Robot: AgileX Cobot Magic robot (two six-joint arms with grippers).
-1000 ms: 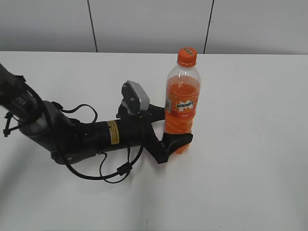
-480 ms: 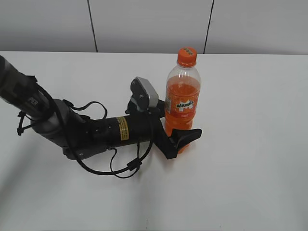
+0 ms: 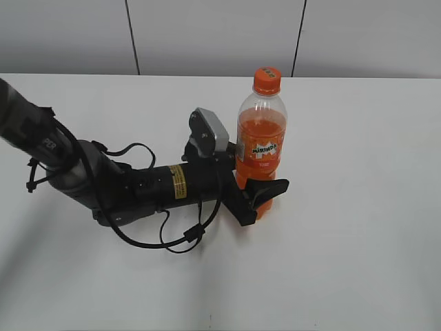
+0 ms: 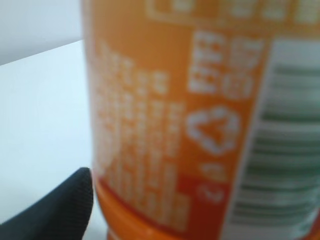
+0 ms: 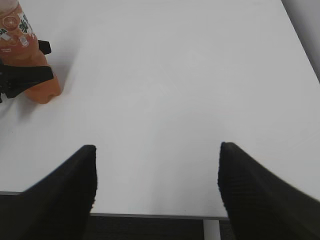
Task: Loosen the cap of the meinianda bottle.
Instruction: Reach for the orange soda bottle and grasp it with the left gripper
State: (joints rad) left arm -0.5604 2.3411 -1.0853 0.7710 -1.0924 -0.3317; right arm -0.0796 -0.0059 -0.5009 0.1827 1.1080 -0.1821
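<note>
The meinianda bottle [image 3: 260,148] stands upright on the white table [image 3: 358,207], full of orange liquid, with its orange cap [image 3: 267,80] on top. My left gripper [image 3: 265,178] reaches in from the left and holds the bottle's lower body below the label; its near finger [image 3: 270,187] lies against the front. Up close, the label [image 4: 175,125] fills the left wrist view, and one black fingertip [image 4: 60,210] touches the bottle's side. My right gripper [image 5: 157,170] is open and empty over the table's near edge, far from the bottle [image 5: 42,92].
The left arm [image 3: 138,186] and its looped cables lie low across the table's left half. A grey panelled wall [image 3: 213,34] runs behind the table. The table's front edge [image 5: 150,216] shows below my right fingers.
The left arm slid right to the bottle. Its jaws, first spread round the base, have closed in against the lower body. The bottle and the right gripper stayed put.
</note>
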